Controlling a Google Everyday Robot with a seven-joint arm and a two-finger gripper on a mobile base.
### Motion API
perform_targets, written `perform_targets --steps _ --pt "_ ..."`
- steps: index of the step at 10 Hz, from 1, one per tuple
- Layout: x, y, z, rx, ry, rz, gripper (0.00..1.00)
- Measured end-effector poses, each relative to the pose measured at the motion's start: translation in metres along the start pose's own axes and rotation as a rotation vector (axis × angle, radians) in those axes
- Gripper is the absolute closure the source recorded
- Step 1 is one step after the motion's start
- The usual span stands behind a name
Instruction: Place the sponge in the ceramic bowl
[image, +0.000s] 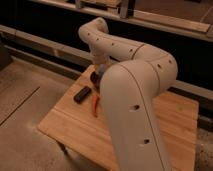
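My gripper (101, 71) hangs at the end of the white arm, over the far left part of the wooden table (70, 127). A small blue-grey patch, the sponge (103, 70), shows at its tip, and the gripper appears shut on it. Just below and to the left, a dark reddish-brown sliver of the ceramic bowl (95, 81) shows. My arm's large forearm hides the rest of the bowl. Whether the sponge touches the bowl cannot be made out.
A flat black rectangular object (82, 94) lies left of the bowl, and a thin orange-red stick (95, 106) lies in front of it. My forearm (135, 110) covers the table's middle. A dark wall with rails runs behind, with concrete floor at the left.
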Motion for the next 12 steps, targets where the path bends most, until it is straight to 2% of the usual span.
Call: perform_targets --steps 12 --pt "-0.003 -0.001 0.041 -0.045 0.049 -0.006 1.0"
